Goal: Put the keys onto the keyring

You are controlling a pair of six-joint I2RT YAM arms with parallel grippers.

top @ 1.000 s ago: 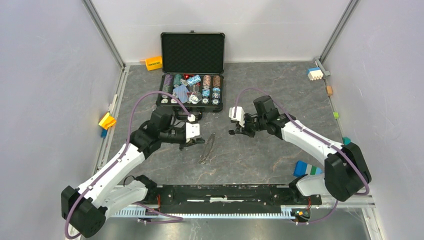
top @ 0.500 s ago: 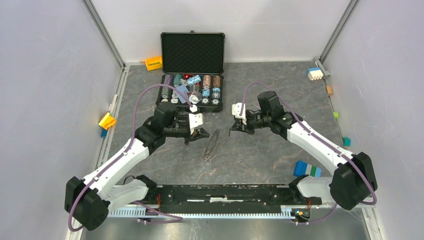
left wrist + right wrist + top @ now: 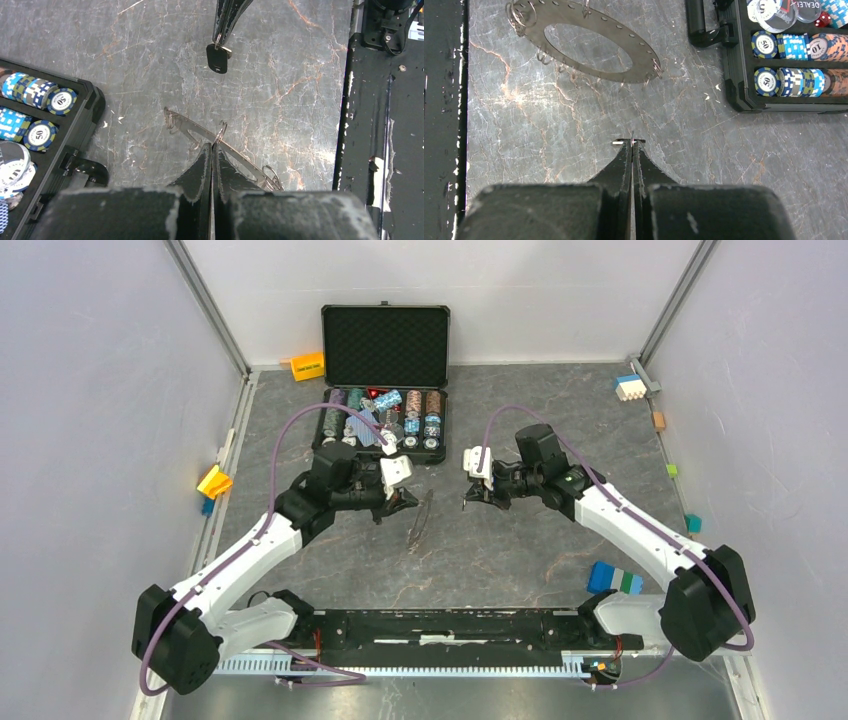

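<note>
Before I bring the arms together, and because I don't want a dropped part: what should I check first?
1. Hold of the left gripper on the keyring: ok, shut on its edge.
2. Hold of the right gripper on a key: ok, pinched at the metal end, with the black head sticking out.
3. Key lined up with a wire loop on the keyring: not ok, they are clearly apart.
4. A loop open to take the key: cannot tell.
5. Poker chip case out of the way: ok, it sits off to one side, apart from both.
</note>
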